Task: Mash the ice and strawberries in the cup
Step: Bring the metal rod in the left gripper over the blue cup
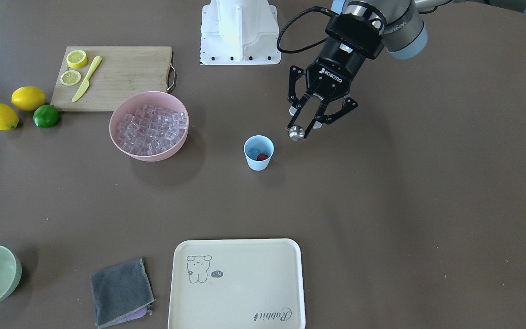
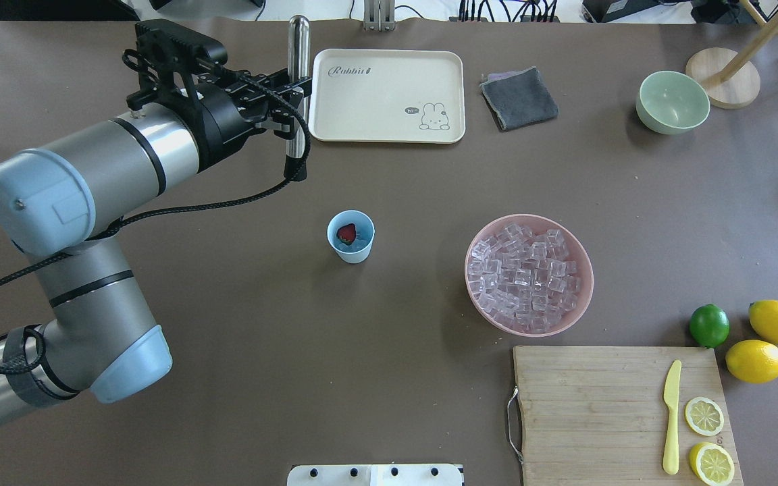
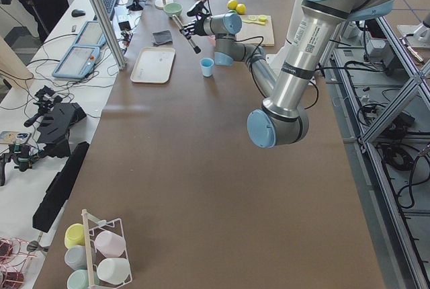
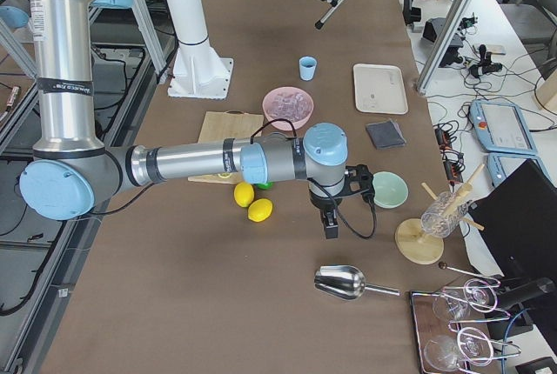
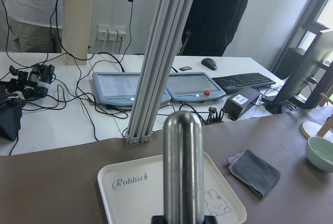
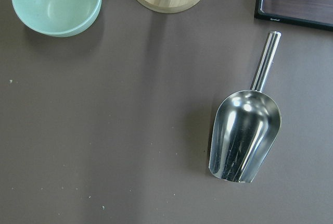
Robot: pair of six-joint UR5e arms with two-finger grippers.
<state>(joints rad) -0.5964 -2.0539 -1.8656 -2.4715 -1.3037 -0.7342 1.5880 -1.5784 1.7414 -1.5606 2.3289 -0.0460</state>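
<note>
**A:** Where did things stand?

**B:** The left hand was clamped on a steel muddler, held in the air to one side of the light blue cup, near it but not over its mouth. The cup stood alone mid-table with one strawberry at its bottom. Nearly all the ice sat in the pink bowl. I couldn't tell whether any cube lay in the cup.

**A:** And the right hand?

**B:** It hung far off, near a metal scoop and the pale green bowl. I couldn't tell whether it was open or closed.

**A:** What could have gone wrong?

**B:** I judged the cup the weak spot, since it was light and tapered with nothing bracing it. A push landing off-centre or on the rim would likely tip it or skid it. The muddler was tilted as well, so it needed straightening before going down. A hard jab might also shoot the berry out.

**A:** The surface?

**B:** It was a smooth, matt brown table, which I'd guess gave a plastic base little grip. Past its far edge ran a white bench with teach pendants and a keyboard. An aluminium post rose at the table's edge, and two people stood behind it.
</note>
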